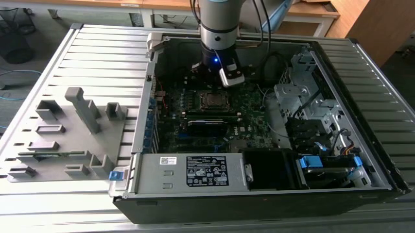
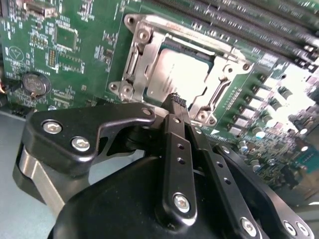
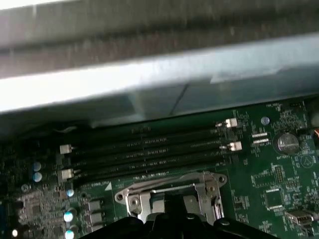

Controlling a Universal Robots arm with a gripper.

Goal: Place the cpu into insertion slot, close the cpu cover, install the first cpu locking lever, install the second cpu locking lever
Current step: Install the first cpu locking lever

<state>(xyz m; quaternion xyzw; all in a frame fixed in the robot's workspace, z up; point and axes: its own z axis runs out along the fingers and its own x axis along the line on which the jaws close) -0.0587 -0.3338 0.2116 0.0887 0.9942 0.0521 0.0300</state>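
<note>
The cpu lies flat in the insertion slot on the green motherboard, its silver top shining. The silver cpu cover frames it and lies down over its edges. My gripper hangs just above the near edge of the socket, its black fingers pressed together with nothing between them. In the exterior view the arm's wrist stands just behind the socket inside the open computer case. The first wrist view shows the cover beside the memory slots. How the locking levers stand is unclear.
Long black memory slots run beside the socket, with the grey case wall behind them. A coin battery sits on the board. A power supply and drive cages crowd the case. A grey parts fixture lies on the exterior view's left.
</note>
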